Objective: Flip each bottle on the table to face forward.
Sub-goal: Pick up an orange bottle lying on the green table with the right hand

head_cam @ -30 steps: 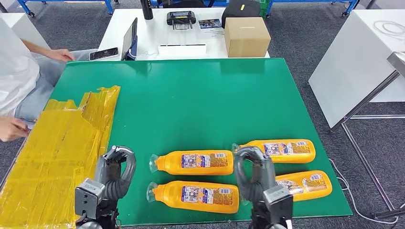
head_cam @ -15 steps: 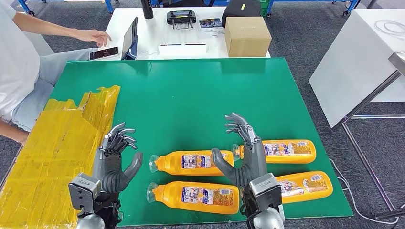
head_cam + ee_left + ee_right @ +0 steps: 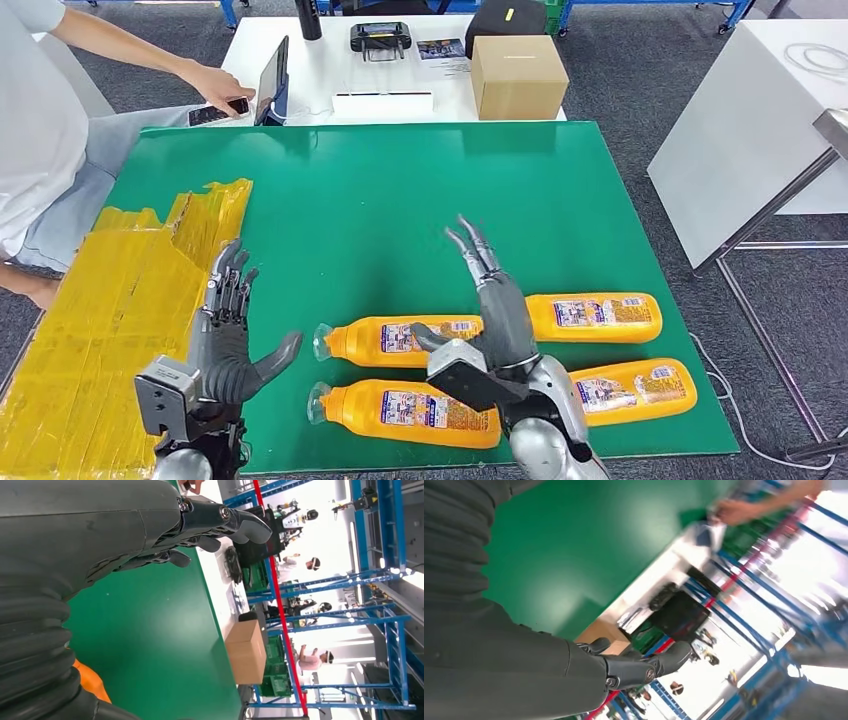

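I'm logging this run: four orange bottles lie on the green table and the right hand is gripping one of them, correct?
Not quite. The head view shows the right hand open, fingers spread above the orange bottles, gripping none. Four bottles do lie on the green table.

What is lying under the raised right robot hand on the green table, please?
Under the right robot hand lie two orange bottles, the far-left bottle and far-right bottle, on the green table. The hand and wrist cover their facing ends, so their meeting point cannot be seen.
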{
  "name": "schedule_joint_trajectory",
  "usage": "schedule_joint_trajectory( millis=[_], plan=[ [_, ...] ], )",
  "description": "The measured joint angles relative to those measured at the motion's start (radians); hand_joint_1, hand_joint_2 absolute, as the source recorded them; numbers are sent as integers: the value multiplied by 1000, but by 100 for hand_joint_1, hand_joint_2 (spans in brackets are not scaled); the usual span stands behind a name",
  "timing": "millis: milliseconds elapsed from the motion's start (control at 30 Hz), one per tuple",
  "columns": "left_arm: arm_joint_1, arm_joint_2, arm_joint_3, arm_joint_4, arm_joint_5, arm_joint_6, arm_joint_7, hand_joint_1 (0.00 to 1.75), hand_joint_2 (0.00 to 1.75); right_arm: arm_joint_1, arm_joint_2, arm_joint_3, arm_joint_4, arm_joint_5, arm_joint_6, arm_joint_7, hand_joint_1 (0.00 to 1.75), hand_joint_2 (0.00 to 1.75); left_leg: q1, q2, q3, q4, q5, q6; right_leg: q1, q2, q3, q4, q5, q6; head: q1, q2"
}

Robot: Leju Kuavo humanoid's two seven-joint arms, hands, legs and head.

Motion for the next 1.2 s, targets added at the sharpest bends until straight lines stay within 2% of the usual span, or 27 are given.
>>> schedule_joint_trajectory(
  millis=[200,533,900,1200],
  plan=[
    [0,-1,15,-10,0,-13,8,0,175,-37,-16,29,60,48,15,27,0,175,0,0,0,0,0,0,0,0,0,0,0,0,0,0],
    [-10,-12,34,-11,0,-63,38,0,175,-117,-28,92,215,227,41,124,0,175,0,0,0,0,0,0,0,0,0,0,0,0,0,0],
    [-12,-20,37,-10,10,-75,48,0,175,-169,-27,120,334,262,68,160,0,175,0,0,0,0,0,0,0,0,0,0,0,0,0,0],
    [-28,-25,44,8,37,-86,52,0,175,-247,-12,160,516,322,93,217,0,175,0,1,1,0,0,0,0,0,0,0,0,0,0,0]
  ],
)
